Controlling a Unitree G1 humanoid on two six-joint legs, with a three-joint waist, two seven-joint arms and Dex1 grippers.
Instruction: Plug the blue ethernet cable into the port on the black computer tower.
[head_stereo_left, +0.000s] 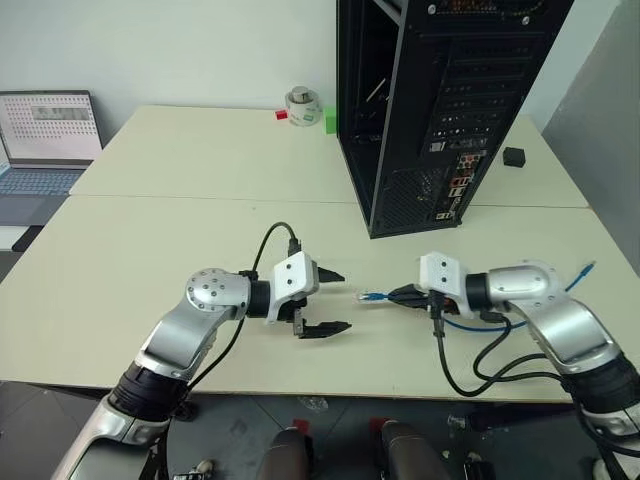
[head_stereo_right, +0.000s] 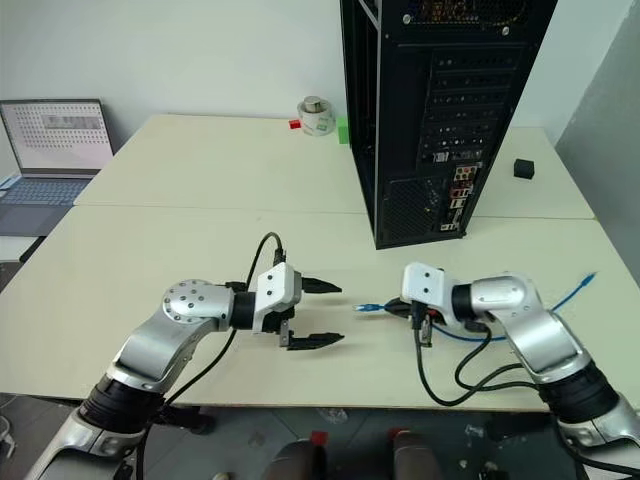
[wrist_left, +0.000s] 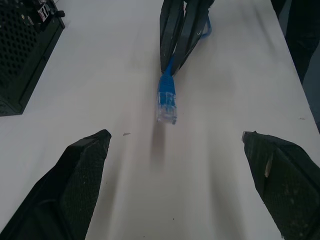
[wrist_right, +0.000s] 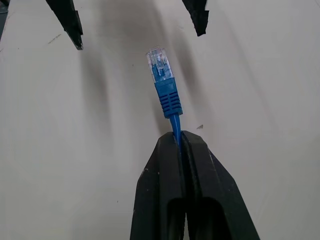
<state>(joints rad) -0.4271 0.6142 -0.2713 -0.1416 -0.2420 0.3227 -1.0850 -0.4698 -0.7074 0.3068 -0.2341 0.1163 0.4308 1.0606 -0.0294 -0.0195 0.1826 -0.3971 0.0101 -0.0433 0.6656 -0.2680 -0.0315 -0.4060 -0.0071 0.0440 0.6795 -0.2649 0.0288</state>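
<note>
The blue ethernet cable's clear plug (head_stereo_left: 371, 296) sticks out toward my left gripper, well above the table. My right gripper (head_stereo_left: 402, 295) is shut on the cord right behind the plug's blue boot (wrist_right: 167, 97). The rest of the cord trails right, and its other end (head_stereo_left: 588, 268) lies on the table. My left gripper (head_stereo_left: 345, 300) is open, its fingertips (wrist_left: 95, 145) either side of the plug and a short way from it. The black computer tower (head_stereo_left: 450, 90) stands at the back, its rear connector panel (head_stereo_left: 458, 186) facing me. The port is too small to single out.
A laptop (head_stereo_left: 45, 140) sits far left. A tape roll (head_stereo_left: 302, 102) with small red and green pieces stands beside the tower, and a small black box (head_stereo_left: 514, 156) lies to its right. Black arm cables (head_stereo_left: 480, 370) loop near the table's front edge.
</note>
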